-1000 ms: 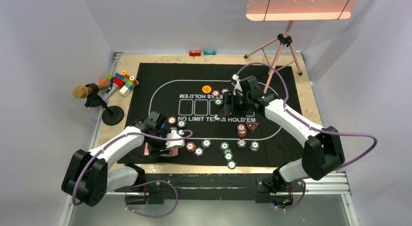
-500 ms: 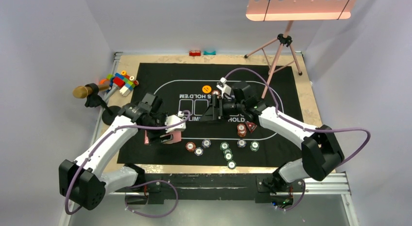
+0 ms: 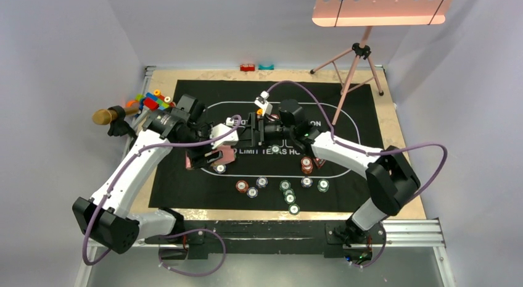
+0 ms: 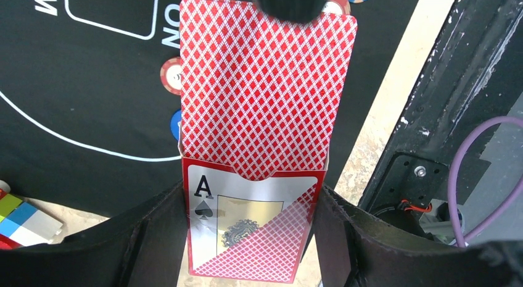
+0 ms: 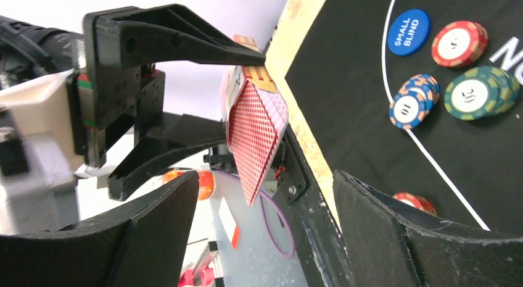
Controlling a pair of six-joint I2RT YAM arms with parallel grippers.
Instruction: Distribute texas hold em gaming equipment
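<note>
Card (image 4: 265,89) half out of red box (image 3: 219,156), above left end of black mat (image 3: 216,92). Box pinched tight in left gripper (image 4: 251,234). Points its long side toward mat's middle, straight at right gripper (image 5: 265,185) there: wide open, holding nothing, nearest to card's free end.

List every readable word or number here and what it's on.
"SMALL BLIND": blue disc.
"A" with a spade: card box.
"NO LIMIT TEXAS HO": black mat, the rest hidden.
Numbers on the poker chips: "10" on a blue one.
</note>
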